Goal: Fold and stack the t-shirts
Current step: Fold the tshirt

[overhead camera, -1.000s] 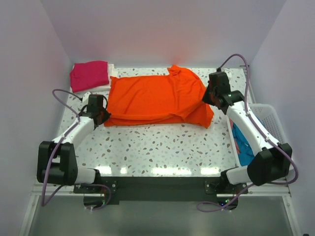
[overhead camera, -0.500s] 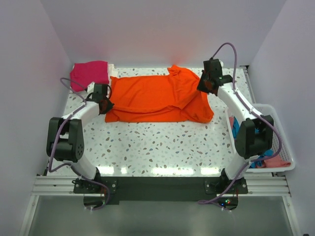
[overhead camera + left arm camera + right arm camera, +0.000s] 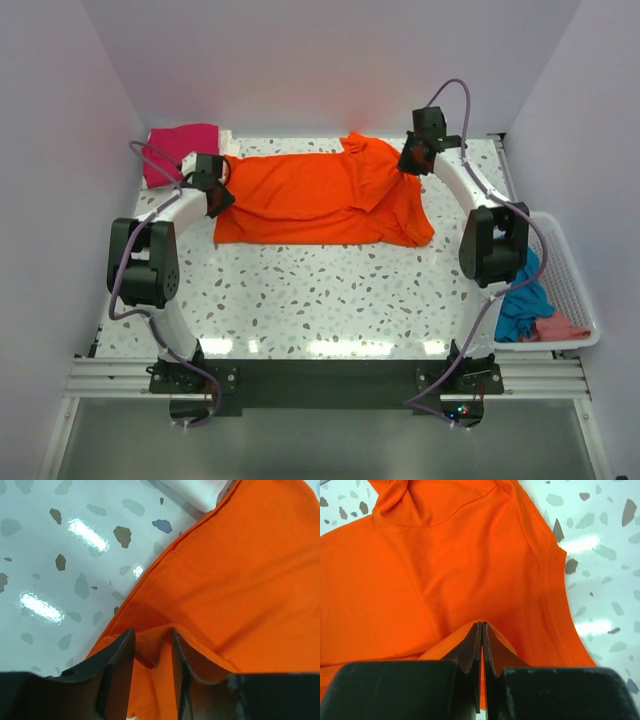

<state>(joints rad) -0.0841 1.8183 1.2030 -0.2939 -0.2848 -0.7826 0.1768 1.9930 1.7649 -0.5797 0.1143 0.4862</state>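
Observation:
The bright orange t-shirt point(image 3: 320, 198) lies folded lengthwise across the back of the table, collar end to the right. My left gripper point(image 3: 220, 200) is at its left edge. In the left wrist view the left gripper point(image 3: 152, 636) is open, its jaws apart with a loose fold of orange cloth point(image 3: 240, 570) between them. My right gripper point(image 3: 404, 166) is at the shirt's right shoulder. The right wrist view shows the right gripper point(image 3: 482, 626) shut on a pinch of the orange t-shirt point(image 3: 420, 575).
A magenta-pink t-shirt point(image 3: 180, 150) lies folded on a white one point(image 3: 229, 143) at the back left corner. The white slatted basket point(image 3: 565, 275) at the right edge holds a teal-blue t-shirt point(image 3: 520, 302) and a salmon-pink one point(image 3: 562, 328). The speckled table point(image 3: 320, 290) stretches in front.
Both arms have reached toward the back, carrying the shirt's edge with them, so the shirt lies narrower. The left jaws have parted from the cloth. The right stays shut.

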